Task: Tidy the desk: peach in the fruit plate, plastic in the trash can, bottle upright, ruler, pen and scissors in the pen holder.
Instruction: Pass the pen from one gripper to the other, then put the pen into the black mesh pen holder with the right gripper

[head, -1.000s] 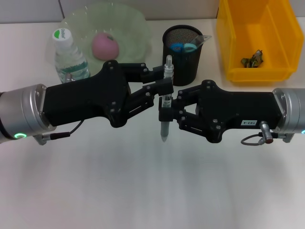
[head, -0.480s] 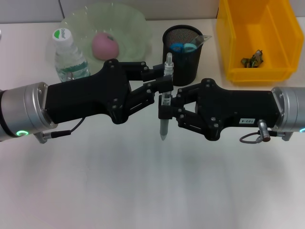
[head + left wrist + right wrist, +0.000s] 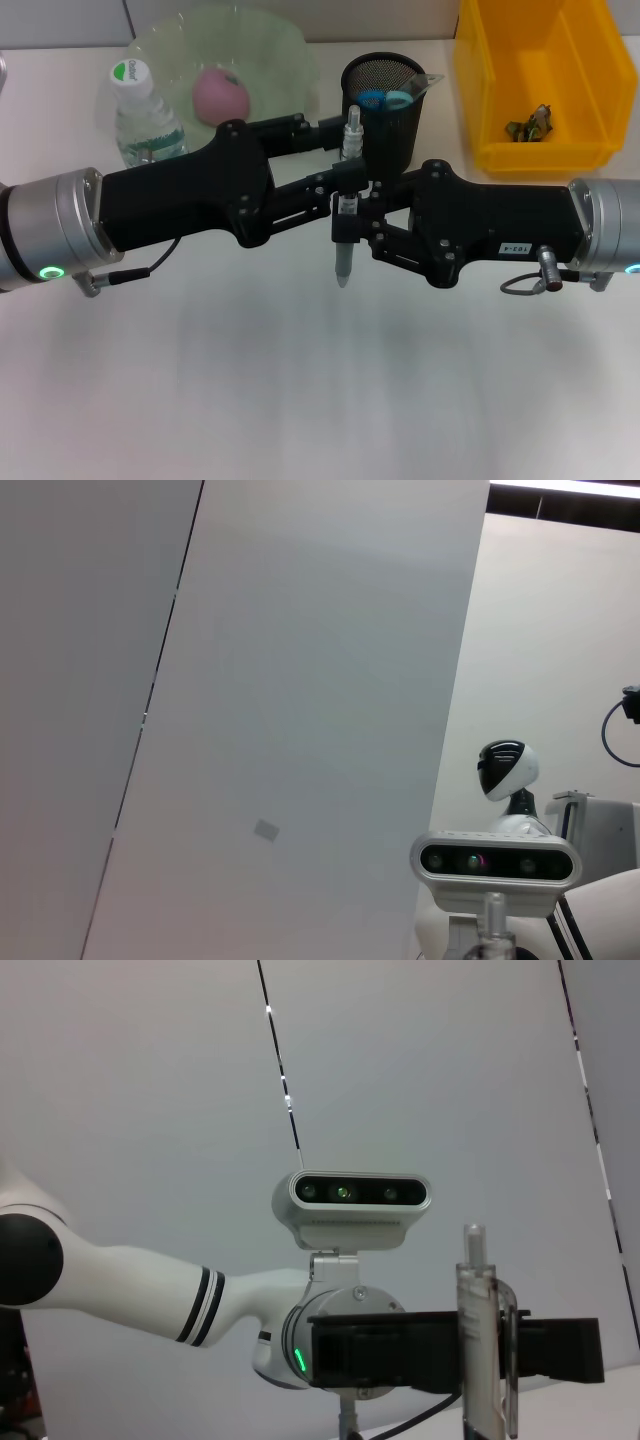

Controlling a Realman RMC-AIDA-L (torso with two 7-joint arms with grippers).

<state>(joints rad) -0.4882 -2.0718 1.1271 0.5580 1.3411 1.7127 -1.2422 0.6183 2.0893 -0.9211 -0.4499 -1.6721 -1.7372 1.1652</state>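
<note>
Head view shows the pen (image 3: 344,232) upright just before the pen holder (image 3: 383,98), clamped by the right gripper (image 3: 345,222), while the left gripper (image 3: 347,168) stands spread around its top. Peach (image 3: 221,95), bottle (image 3: 145,118), scissors (image 3: 385,99) seem settled; the pen remains.

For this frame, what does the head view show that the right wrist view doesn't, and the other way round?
Only the head view shows the desk layout: the peach in the fruit plate, the upright bottle, the mesh pen holder, the yellow trash can, and the right gripper on the pen.

Only the right wrist view shows the left arm's wrist camera and a white arm against the wall.

Both show the pen held upright, with the left gripper at it.
</note>
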